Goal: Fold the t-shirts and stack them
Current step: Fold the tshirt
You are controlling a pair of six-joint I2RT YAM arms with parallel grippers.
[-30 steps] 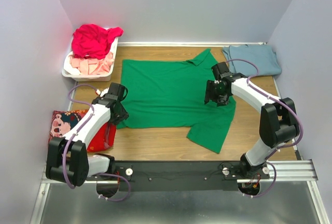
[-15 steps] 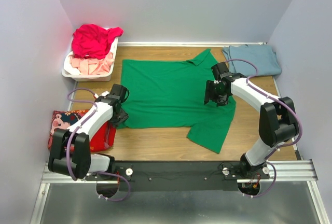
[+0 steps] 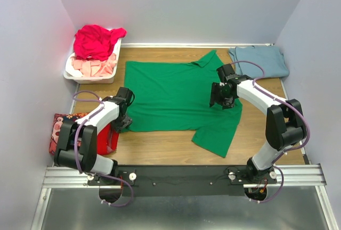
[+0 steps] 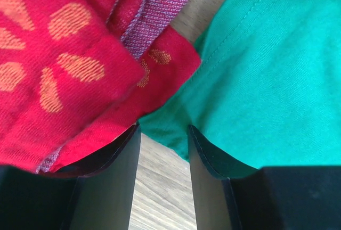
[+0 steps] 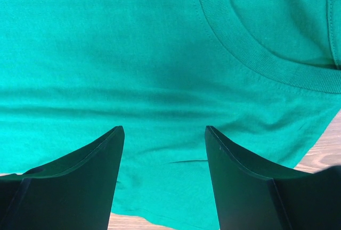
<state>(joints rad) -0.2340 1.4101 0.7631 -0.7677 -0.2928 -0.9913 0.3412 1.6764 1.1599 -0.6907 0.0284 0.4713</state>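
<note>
Green t-shirt point(image 3: 176, 94) is laid flat mid-surface point(image 3: 160, 147), with its long axis left-right. The hem is at the left and the collar point(image 5: 256, 59) at the right, with one sleeve far and one near-right.

Left hand point(image 3: 124, 114): fingers apart, nothing clamped. It is parked at the near-left hem corner, which is seen just ahead of the fingertips in the wrist view. A red printed cloth point(image 4: 64, 65) lies hard against that corner on its left. Whether it is touching or overlapping cannot be told.

Right hand point(image 3: 219, 96): fingers apart, nothing clamped. It is held over the collar end, so fabric is seen under both fingers.

Key relation: each end of the long axis is covered by its nearer arm, hem by left and collar end by right. A pinch at the hem corner is judged the likely next step on the left. The red cloth could be caught with it, so the approach should be biased to the right.

A blue-grey t-shirt point(image 3: 259, 61) is folded at the far right, close beside the green one. A magenta-red t-shirt point(image 3: 96, 39) and pale pink ones point(image 3: 93, 67) are piled in the basket point(image 3: 71, 74) at the far left.
</note>
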